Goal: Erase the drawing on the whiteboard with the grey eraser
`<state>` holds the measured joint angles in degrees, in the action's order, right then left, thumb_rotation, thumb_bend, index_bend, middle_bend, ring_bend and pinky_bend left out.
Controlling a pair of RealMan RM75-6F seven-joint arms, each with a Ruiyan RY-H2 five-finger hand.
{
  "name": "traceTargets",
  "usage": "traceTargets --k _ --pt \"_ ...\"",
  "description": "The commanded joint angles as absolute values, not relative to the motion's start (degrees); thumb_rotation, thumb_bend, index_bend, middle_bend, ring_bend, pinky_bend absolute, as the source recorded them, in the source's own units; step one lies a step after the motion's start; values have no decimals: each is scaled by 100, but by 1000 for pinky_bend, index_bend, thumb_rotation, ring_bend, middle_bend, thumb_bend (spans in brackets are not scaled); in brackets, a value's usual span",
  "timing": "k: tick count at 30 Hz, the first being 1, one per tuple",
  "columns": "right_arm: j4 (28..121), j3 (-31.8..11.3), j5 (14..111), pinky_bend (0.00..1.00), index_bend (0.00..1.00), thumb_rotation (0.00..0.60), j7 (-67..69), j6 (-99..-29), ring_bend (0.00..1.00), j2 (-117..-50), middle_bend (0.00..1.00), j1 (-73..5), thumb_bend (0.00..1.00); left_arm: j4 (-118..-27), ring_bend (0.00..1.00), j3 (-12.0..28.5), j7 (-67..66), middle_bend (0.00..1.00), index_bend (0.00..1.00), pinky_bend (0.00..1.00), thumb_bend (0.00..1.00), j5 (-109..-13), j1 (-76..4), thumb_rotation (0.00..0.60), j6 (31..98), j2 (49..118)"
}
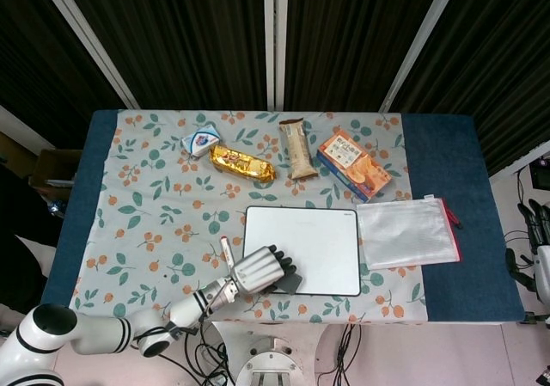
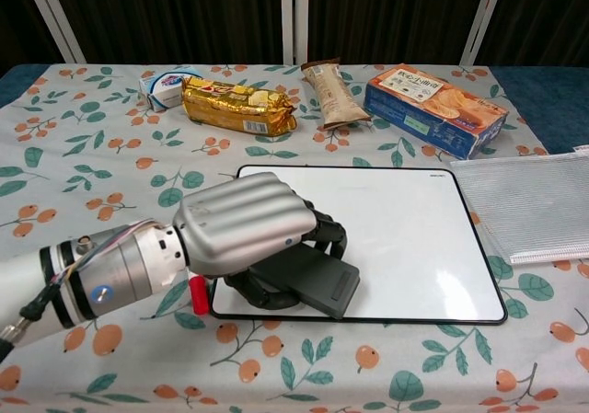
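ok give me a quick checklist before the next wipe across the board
1. Left hand holds the grey eraser: ok.
2. Eraser lies on the whiteboard, at its near left corner: ok.
3. Drawing left to erase: cannot tell; the visible board surface looks blank, and the hand hides part of it.
4. Red marker lies against the board's left edge, right beside the hand: not ok, a leftward stroke might knock it.
5. Mesh pouch lies just off the board's right edge: ok.
6. Right hand is off the table's right side: ok.
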<state>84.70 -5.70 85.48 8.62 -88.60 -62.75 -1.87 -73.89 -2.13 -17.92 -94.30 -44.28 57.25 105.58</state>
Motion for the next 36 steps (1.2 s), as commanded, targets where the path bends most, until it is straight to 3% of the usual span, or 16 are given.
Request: traceTargets --k 1,8,17,22,26,36 --pt "8479 -570 8543 0 0 600 852 -8862 0 -6274 0 -184 397 -7386 604 -239 -1821 649 736 511 426 -9426 -4388 600 5753 10440" --pt "8480 -564 8548 0 0 600 826 -8833 0 -6301 0 -204 397 -7607 603 -101 -1690 648 736 511 427 -9325 -4371 600 5812 10158" --pt "8528 -581 8546 0 0 600 769 -8817 0 -6300 0 -234 397 -8245 604 827 -1361 649 736 511 427 -8818 -4564 600 5941 9430" --pt "8528 -585 8523 0 0 600 756 -8769 0 -6320 0 -259 397 -8025 603 1177 -1162 648 736 511 426 -8244 -4517 600 5850 9004" --pt "8531 -578 8537 0 0 600 745 -8763 0 -6335 0 -269 397 -7578 604 1184 -876 648 736 511 422 -7910 -4421 600 5712 8905" --pt "8572 -576 8564 0 0 600 751 -8877 0 -6282 0 -217 397 -6533 600 666 -285 645 732 504 414 -7953 -4187 600 5518 9165"
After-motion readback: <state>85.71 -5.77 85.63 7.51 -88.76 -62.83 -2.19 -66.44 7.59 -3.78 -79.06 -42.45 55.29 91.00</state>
